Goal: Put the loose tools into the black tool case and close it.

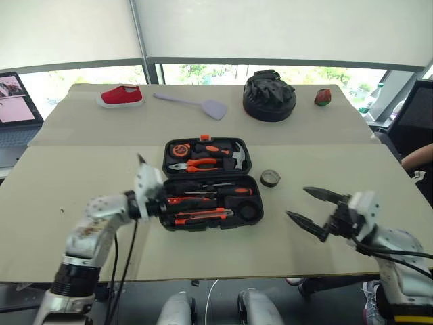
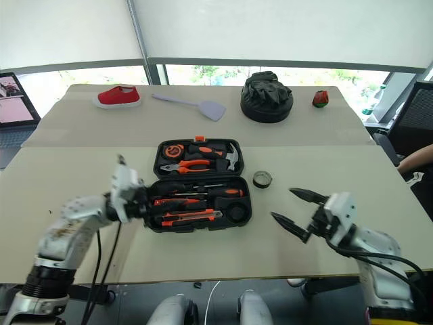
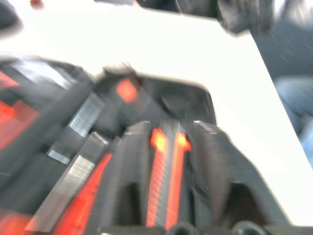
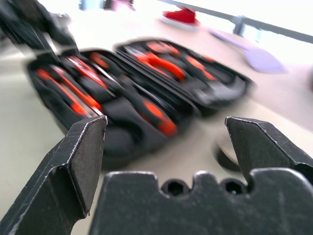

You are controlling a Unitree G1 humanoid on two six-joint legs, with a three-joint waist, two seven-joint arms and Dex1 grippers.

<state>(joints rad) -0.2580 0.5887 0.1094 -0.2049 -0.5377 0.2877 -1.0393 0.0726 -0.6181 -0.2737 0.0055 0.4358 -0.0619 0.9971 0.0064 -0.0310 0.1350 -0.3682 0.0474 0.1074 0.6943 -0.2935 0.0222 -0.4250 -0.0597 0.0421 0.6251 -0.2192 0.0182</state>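
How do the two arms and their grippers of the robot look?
Both arms have silver-grey metal shells with black cables along them. The left gripper sits behind a white wrist block. The right gripper has two black, pointed fingers on a white-and-black wrist.

left wrist view smeared by blur: tool case (image 3: pixel 146 122) and orange handles reduced to streaks, individual tools not separable. left gripper (image 1: pixel 161 205) fingertips hidden against the dark case edge, spread not readable. tape roll (image 4: pixel 226 155) mostly hidden behind a right gripper (image 4: pixel 166 142) finger. laptop (image 1: pixel 17 101) cut off by the edge.
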